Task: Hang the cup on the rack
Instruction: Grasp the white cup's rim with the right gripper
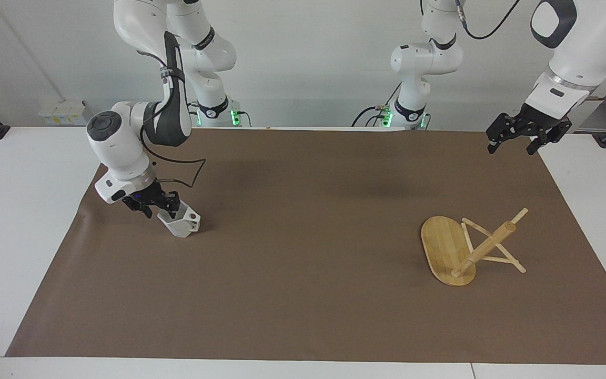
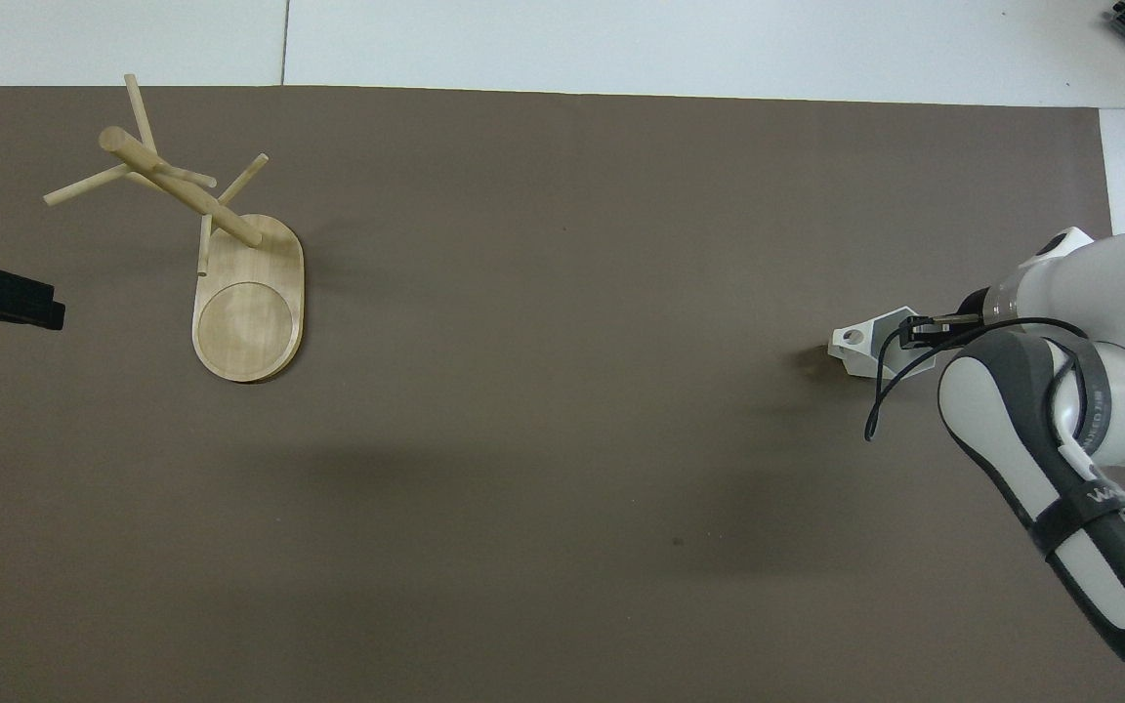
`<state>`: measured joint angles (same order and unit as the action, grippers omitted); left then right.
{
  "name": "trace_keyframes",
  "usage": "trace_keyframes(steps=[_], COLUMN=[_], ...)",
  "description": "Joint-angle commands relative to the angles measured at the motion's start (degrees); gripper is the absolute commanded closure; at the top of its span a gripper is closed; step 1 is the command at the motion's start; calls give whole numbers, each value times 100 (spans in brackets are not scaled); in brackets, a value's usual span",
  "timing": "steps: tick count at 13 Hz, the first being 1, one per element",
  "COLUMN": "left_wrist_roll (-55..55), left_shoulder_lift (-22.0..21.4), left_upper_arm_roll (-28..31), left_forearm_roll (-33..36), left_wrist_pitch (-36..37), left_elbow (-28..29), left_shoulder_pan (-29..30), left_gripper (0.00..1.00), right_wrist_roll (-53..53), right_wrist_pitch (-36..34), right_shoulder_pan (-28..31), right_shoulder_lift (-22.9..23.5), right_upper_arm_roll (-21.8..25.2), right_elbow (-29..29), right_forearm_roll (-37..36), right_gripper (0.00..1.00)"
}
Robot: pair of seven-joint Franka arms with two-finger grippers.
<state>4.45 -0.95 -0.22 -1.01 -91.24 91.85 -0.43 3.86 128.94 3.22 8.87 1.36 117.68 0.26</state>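
Note:
The white faceted cup [image 1: 183, 225] [image 2: 863, 344] lies tilted on the brown mat near the right arm's end of the table. Its mouth is turned toward the right gripper and its pierced handle points toward the table's middle. My right gripper [image 1: 160, 206] [image 2: 917, 330] is low at the cup's rim and covers part of the mouth; the cup rests on the mat. The bamboo rack [image 1: 463, 247] [image 2: 230, 264] sits on its oval base toward the left arm's end, its post and pegs free. My left gripper [image 1: 511, 146] [image 2: 11, 301] hangs open in the air over the mat's edge, waiting.
A brown mat [image 1: 303, 295] covers most of the white table [image 1: 19, 221]. Between the cup and the rack there is only bare mat. The right arm's elbow and a looped cable [image 2: 880, 410] hang over the mat beside the cup.

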Motion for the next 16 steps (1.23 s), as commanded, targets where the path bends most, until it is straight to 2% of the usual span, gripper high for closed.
trace_keyframes(steps=[1, 2, 3, 10, 16], left_wrist_roll=[38, 38, 38, 38, -23], left_shoulder_lift=[-116, -116, -116, -116, -195], left_upper_arm_roll=[13, 13, 13, 13, -31], left_forearm_roll=[-13, -13, -13, -13, -22], left_wrist_pitch=[71, 71, 71, 89, 80], left_elbow=[88, 88, 88, 88, 96], left_shoulder_pan=[8, 8, 8, 8, -79], left_gripper=[0, 0, 0, 0, 0], right_wrist_roll=[19, 27, 27, 36, 28], right_wrist_pitch=[105, 105, 105, -105, -1529], right_shoulder_pan=[48, 48, 48, 39, 21], right_shoulder_lift=[35, 35, 35, 27, -131], right_upper_arm_roll=[-31, -31, -31, -48, -180], right_elbow=[-52, -61, -61, -262, -1474], right_forearm_roll=[97, 97, 97, 106, 360], right_gripper=[86, 96, 100, 100, 100])
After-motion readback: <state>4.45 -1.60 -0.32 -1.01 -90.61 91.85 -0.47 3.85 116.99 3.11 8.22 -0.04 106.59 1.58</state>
